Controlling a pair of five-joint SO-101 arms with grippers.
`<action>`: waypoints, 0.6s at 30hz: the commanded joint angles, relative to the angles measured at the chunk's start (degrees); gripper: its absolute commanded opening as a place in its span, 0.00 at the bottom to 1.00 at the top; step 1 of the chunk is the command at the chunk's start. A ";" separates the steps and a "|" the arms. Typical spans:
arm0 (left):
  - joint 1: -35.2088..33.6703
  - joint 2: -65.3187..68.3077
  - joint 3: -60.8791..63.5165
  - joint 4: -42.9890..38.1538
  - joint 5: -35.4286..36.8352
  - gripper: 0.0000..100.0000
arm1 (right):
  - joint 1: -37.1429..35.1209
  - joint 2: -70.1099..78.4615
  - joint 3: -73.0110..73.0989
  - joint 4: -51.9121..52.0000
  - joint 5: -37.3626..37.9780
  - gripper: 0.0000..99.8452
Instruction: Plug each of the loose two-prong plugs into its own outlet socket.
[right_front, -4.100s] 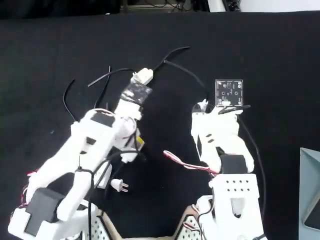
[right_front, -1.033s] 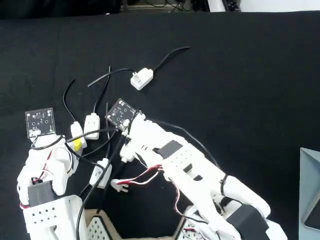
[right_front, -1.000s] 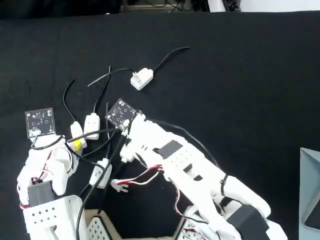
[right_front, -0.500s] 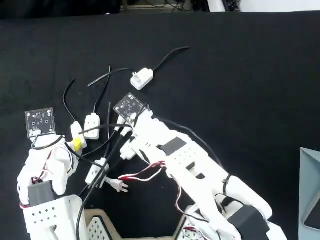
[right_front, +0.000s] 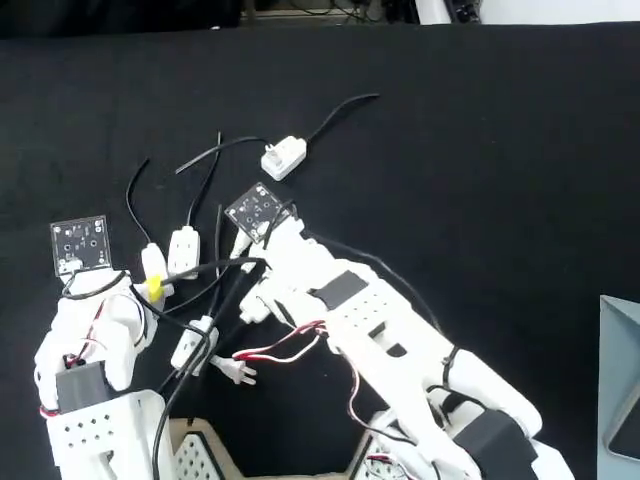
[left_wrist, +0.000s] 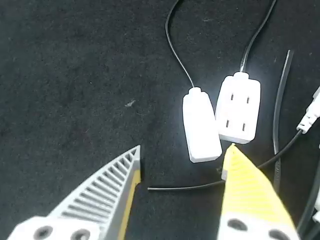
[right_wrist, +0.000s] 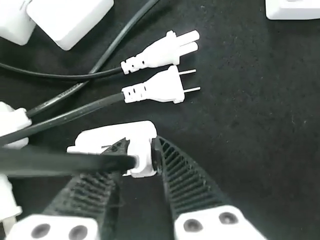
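Presently, right gripper (right_wrist: 141, 145) clamped narrowly on white plug with black cord, loose two-prong plug (right_wrist: 155, 87) just beside it, left gripper (left_wrist: 183, 149) spread wide and empty near outlet socket (left_wrist: 239, 110).

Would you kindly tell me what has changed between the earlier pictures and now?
The left arm drew back from the far socket block to the near left of the table, its left gripper open. The right arm swung across from the right side to the cords in the middle; the right gripper then edged farther out. The far socket block and the loose plug stayed put.
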 joint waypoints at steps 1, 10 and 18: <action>-0.57 -0.44 -0.31 0.18 0.62 0.27 | -1.85 1.27 0.57 -1.14 -0.44 0.01; -0.57 -0.44 -0.31 0.09 0.62 0.27 | -1.67 10.07 -2.15 -6.15 -0.44 0.01; -0.57 -0.44 -0.31 0.09 0.62 0.27 | -1.76 5.58 -4.62 0.18 -3.08 0.01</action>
